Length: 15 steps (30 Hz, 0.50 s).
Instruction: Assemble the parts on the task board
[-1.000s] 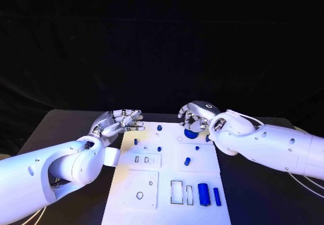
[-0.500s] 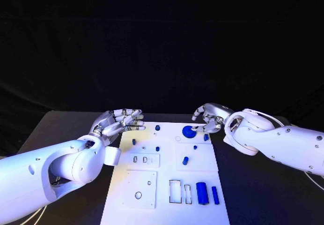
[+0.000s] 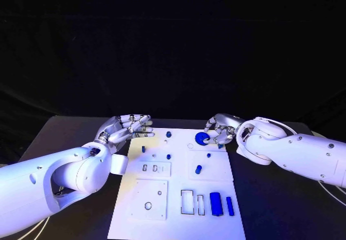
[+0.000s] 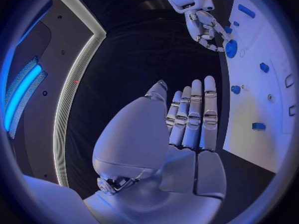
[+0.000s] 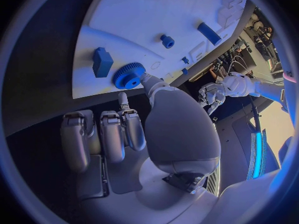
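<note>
My right hand (image 3: 218,131) at the blue gear (image 3: 202,138) on the task board (image 3: 180,200).
My fingertips touch the gear at the board's far end, likely to seat it; whether I grip it, I cannot tell. My left hand (image 3: 127,128) waits open, empty, beside the board.

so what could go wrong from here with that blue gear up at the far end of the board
1. The right robot hand touches the blue gear with just a fingertip at its rim, so the gear may slide or tip rather than seat.
2. The gear sits near the far edge of the task board, where a push could send it onto the table.
3. A small blue block stands close beside it and could get knocked.
</note>
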Motion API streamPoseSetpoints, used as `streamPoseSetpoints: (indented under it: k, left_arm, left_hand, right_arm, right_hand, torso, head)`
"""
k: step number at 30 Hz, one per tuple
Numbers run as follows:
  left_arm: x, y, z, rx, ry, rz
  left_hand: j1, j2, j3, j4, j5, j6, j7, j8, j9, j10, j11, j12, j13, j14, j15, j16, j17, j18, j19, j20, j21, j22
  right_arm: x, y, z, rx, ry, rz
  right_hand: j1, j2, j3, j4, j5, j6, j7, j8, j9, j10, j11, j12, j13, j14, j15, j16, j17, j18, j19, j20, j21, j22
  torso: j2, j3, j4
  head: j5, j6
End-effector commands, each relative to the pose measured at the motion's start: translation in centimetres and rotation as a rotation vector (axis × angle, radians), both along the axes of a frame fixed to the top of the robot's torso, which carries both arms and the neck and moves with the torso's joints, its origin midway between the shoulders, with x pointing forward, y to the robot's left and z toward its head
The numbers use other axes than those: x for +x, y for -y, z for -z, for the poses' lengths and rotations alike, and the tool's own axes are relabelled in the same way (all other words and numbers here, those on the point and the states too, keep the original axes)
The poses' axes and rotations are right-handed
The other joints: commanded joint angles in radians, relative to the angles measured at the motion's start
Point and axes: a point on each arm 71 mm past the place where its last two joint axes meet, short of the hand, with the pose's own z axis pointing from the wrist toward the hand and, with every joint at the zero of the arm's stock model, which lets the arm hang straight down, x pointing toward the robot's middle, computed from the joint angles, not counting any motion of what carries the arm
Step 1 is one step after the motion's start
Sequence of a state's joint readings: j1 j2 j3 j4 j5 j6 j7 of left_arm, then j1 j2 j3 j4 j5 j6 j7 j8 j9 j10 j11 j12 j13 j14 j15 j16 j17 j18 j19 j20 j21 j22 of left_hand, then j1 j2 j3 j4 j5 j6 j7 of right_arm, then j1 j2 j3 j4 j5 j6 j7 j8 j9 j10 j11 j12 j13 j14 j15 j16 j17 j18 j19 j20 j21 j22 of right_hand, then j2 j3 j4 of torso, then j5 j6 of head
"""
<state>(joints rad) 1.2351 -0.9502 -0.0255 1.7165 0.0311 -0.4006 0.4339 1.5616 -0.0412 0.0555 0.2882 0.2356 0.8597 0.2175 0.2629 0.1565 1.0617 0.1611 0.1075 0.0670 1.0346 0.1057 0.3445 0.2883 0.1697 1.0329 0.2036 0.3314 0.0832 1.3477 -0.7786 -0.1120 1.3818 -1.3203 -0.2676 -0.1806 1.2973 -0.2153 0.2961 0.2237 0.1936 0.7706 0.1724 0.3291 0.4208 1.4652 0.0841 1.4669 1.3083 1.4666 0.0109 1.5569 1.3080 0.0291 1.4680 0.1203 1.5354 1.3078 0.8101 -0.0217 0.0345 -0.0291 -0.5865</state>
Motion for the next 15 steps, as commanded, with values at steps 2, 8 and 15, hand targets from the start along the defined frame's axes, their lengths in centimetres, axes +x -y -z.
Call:
streamPoseSetpoints:
  k: [2, 8, 15]
  left_arm:
    - [-0.01, 0.16, -0.17, -0.011, 0.005, 0.018]
    - [0.00, 0.16, -0.16, -0.011, 0.005, 0.019]
    - [0.02, 0.11, -0.15, -0.010, 0.004, 0.018]
  left_hand:
    - [-0.007, 0.001, 0.005, 0.002, -0.002, 0.001, 0.009, -0.004, -0.002, 0.005, 0.004, -0.005, -0.001, 0.000, 0.004, -0.003, 0.001, 0.014, 0.008, 0.000, -0.003, -0.001]
    - [-0.007, 0.001, 0.005, 0.002, -0.002, 0.001, 0.009, -0.004, -0.002, 0.005, 0.004, -0.005, -0.001, 0.000, 0.004, -0.003, 0.001, 0.014, 0.008, 0.000, -0.003, -0.001]
    - [-0.007, 0.001, 0.005, 0.002, -0.002, 0.001, 0.009, -0.004, -0.002, 0.005, 0.004, -0.005, -0.001, 0.000, 0.004, -0.003, 0.001, 0.014, 0.008, 0.000, -0.003, -0.001]
  right_arm:
    - [0.07, -0.32, 0.38, -0.033, -0.012, -0.006]
    - [0.07, -0.78, 0.49, -0.055, 0.003, -0.023]
    - [0.12, -0.98, 0.57, -0.074, 0.016, -0.030]
  right_hand:
    - [0.014, 0.005, -0.009, 0.003, 0.004, -0.010, 0.003, 0.006, 0.002, 0.006, 0.008, 0.003, 0.145, 0.099, 0.010, 0.007, 0.237, -0.016, 0.066, 0.007, 0.004, 0.216]
    - [0.016, 0.008, -0.010, 0.005, 0.007, -0.009, 0.004, 0.008, 0.003, 0.009, 0.009, 0.006, 0.149, 0.099, 0.011, 0.007, 0.238, -0.016, 0.066, 0.008, 0.004, 0.216]
    - [0.025, 0.017, -0.009, 0.007, 0.010, 0.002, 0.002, 0.019, 0.007, 0.015, 0.008, 0.013, 0.157, 0.100, 0.011, 0.008, 0.242, -0.018, 0.072, 0.009, 0.009, 0.224]
  torso:
    - [-0.001, 0.0001, -0.0002]
    - [0.000, -0.0008, 0.0008]
    - [0.000, -0.0003, -0.0003]
  head:
    - [0.002, -0.002]
    - [0.002, -0.003]
    - [0.003, -0.004]
